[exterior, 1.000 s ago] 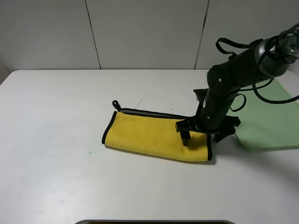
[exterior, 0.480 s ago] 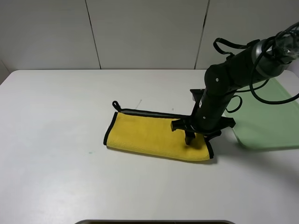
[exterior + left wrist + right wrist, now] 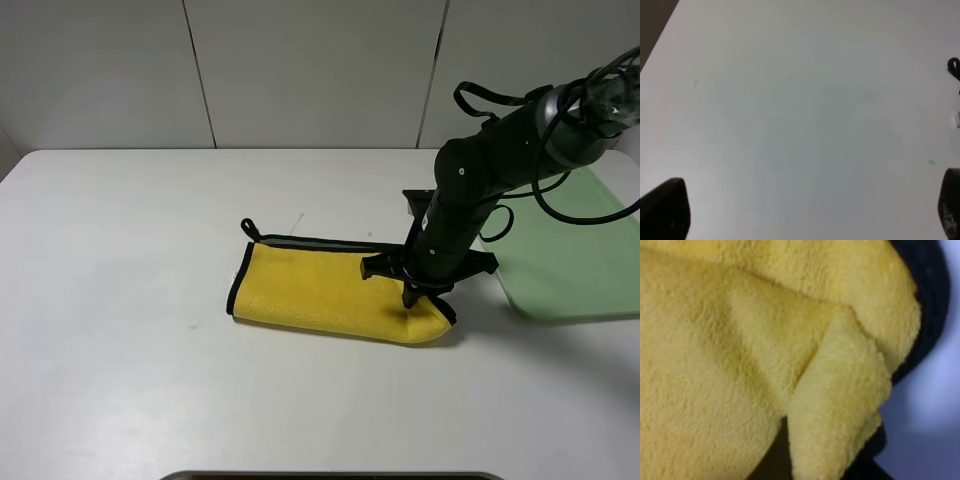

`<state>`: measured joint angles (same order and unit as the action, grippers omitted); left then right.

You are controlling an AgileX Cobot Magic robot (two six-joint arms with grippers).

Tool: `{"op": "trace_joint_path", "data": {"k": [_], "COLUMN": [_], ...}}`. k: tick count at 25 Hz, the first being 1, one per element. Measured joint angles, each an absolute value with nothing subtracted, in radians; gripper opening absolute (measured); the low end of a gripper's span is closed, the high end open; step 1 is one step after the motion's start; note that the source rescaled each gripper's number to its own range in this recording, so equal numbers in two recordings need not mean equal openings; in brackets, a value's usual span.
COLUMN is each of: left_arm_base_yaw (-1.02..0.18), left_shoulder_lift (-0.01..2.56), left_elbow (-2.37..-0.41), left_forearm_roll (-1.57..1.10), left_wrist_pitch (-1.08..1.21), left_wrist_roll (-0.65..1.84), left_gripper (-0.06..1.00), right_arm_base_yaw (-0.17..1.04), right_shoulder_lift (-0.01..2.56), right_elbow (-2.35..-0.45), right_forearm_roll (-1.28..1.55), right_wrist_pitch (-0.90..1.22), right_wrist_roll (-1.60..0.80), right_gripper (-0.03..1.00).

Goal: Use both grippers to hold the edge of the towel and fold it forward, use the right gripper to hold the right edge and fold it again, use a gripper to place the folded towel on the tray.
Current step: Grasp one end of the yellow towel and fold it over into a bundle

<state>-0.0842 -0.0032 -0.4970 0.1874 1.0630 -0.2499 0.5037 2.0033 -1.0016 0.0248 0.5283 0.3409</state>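
Yellow plush bunched into a pleat fills the right wrist view, so the right gripper [image 3: 413, 297] seems pinched shut on the towel [image 3: 320, 290] by its right edge [image 3: 448, 311], likely to carry that end over for the second fold. Folded to a strip, the towel lies mid-table, its long axis running 10 o'clock to 4 o'clock, with the black loop [image 3: 249, 226] at the 10 o'clock end. The tray [image 3: 570, 250] sits at its 3 o'clock. The left gripper [image 3: 806, 207] hangs wide open, holding nothing, over the white table [image 3: 790, 100]

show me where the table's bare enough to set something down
Bare table left of the towel, and the strip between towel and near edge. Crowded at right, where the right gripper grips the towel beside the tray.
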Motion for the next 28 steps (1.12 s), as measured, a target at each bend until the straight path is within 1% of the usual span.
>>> {"op": "trace_joint_path", "data": {"k": [4, 7, 16, 22, 28], "left_arm_base_yaw": [-0.084, -0.084, -0.084, -0.084, -0.084], "left_shoulder_lift": [-0.003, -0.003, -0.003, -0.003, -0.003], "left_elbow": [-0.497, -0.497, -0.497, -0.497, -0.497], "left_forearm_roll": [0.187, 0.187, 0.187, 0.187, 0.187], "left_wrist_pitch": [1.063, 1.063, 1.063, 1.063, 1.063], "left_wrist_roll": [-0.250, -0.250, -0.250, -0.250, -0.250], "left_gripper": [1.00, 1.00, 1.00, 1.00, 1.00], "right_arm_base_yaw": [0.502, 0.501, 0.501, 0.501, 0.501], "right_shoulder_lift": [1.982, 1.959, 1.933, 1.933, 1.937], "right_elbow": [-1.002, -1.028, -1.259, -1.402, -1.475], "right_forearm_roll": [-0.009, -0.026, -0.031, -0.112, -0.267], "right_wrist_pitch": [0.543, 0.611, 0.855, 0.892, 0.895], "right_wrist_roll": [0.341, 0.332, 0.171, 0.113, 0.100], "right_gripper": [0.09, 0.09, 0.09, 0.09, 0.09]}}
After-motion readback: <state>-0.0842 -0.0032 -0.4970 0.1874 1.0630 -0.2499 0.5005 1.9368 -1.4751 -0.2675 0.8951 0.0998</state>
